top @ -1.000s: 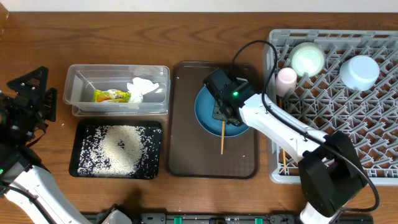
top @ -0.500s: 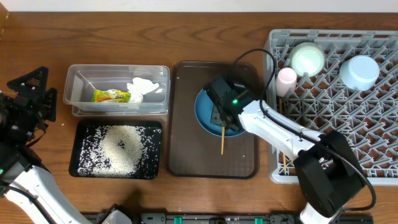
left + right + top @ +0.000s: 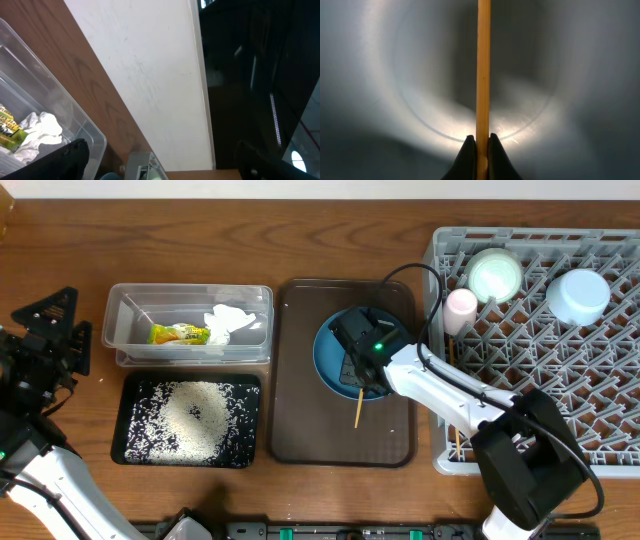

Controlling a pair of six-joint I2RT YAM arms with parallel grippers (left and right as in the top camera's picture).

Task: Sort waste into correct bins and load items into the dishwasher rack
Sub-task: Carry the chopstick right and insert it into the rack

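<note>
My right gripper [image 3: 358,378] is over the large dark blue plate [image 3: 328,352] on the brown tray. In the right wrist view its fingers [image 3: 482,145] are shut on a wooden chopstick [image 3: 483,60] above the plate [image 3: 395,75]. The chopstick's free end [image 3: 357,410] sticks out toward the front. The grey dishwasher rack [image 3: 560,380] holds the mint bowl [image 3: 494,275], light blue bowl [image 3: 577,295] and pink cup [image 3: 461,304]. The clear tub [image 3: 125,310] holds the napkin [image 3: 229,322] and the wrapper [image 3: 178,334]. Rice [image 3: 195,412] lies in the black tray [image 3: 135,450]. My left gripper [image 3: 48,345] is open at the far left.
The dark brown serving tray [image 3: 300,420] lies between the bins and the rack. A second chopstick [image 3: 458,436] lies at the rack's front left edge. In the left wrist view I see the clear tub's corner [image 3: 75,125] and a white wall.
My right gripper has shifted a little toward the front over the plate, along the chopstick. The left arm has not moved.
</note>
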